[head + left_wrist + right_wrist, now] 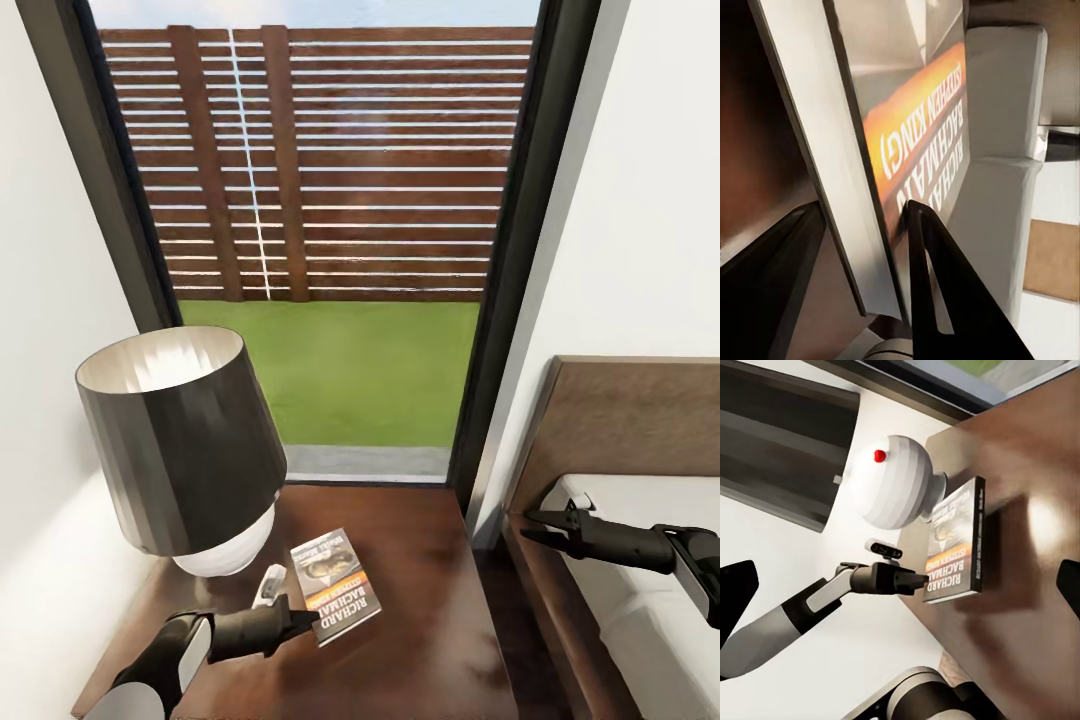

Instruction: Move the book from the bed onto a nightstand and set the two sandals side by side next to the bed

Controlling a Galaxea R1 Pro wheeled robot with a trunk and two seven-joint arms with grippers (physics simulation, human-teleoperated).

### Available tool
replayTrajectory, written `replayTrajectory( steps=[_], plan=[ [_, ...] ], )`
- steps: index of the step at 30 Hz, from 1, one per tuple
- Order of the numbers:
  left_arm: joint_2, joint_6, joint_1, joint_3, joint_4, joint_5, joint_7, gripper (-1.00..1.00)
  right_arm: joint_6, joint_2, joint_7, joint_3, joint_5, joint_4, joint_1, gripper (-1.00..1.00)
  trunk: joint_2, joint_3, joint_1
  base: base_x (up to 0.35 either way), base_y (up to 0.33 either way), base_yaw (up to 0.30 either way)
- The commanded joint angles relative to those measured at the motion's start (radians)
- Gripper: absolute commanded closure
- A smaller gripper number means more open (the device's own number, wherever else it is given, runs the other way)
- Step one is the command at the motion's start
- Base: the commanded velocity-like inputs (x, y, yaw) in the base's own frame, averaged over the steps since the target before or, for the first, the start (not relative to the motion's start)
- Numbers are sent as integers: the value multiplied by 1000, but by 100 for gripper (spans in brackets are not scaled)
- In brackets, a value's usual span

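— Left end effector (pixel 305 622) sits at the book's (pixel 335 585) near edge; from the left wrist camera one dark finger (pixel 945 300) lies on the cover and the other (pixel 772 292) under it, so I judge it closed on the book, which is held just above the nightstand (pixel 430 640), just in front of the lamp (pixel 185 465).

— Why that spot?

— Probably because the lamp takes the back corner; its round white base (pixel 896 480) stands just behind the book, and the dark shade overhangs it. Bare wood lies on the side away from the lamp.

— And the right end effector (pixel 535 528)?

— Beyond the nightstand, over the bed (pixel 640 620) near the headboard (pixel 640 420), fingers wide open, nothing between them.

— Anything in the way?

— The lamp crowds a lift. Behind it, the window (pixel 330 230) looks onto grass and fence.
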Motion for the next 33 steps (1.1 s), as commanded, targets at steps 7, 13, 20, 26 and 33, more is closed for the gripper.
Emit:
replayTrajectory(
  steps=[7, 13, 20, 26, 33],
  plan=[
    [-1, 8, -1, 12, -1, -7, -3, 100, 11, 0, 2, 0, -2, 0, 0, -100, -14, -7, 7, 0, 0, 0],
    [-1, 8, -1, 13, -1, -7, -3, 100, 11, 0, 2, 0, -2, 0, 0, -100, -35, -17, 19, 0, 0, 0],
    [0, 8, -1, 14, -1, -7, -3, 100, 11, 0, 2, 0, -2, 0, 0, -100, -35, -17, 19, 0, 0, 0],
    [0, 8, -1, 14, -1, -7, -5, 100, 11, 0, 2, 0, -2, 0, 0, -100, -35, -17, 19, 0, 0, 0],
    [0, 8, -1, 14, -1, -6, -5, 100, 11, 0, 2, 0, -2, 0, 0, -100, -35, -17, 19, 0, 0, 0]
  ],
)
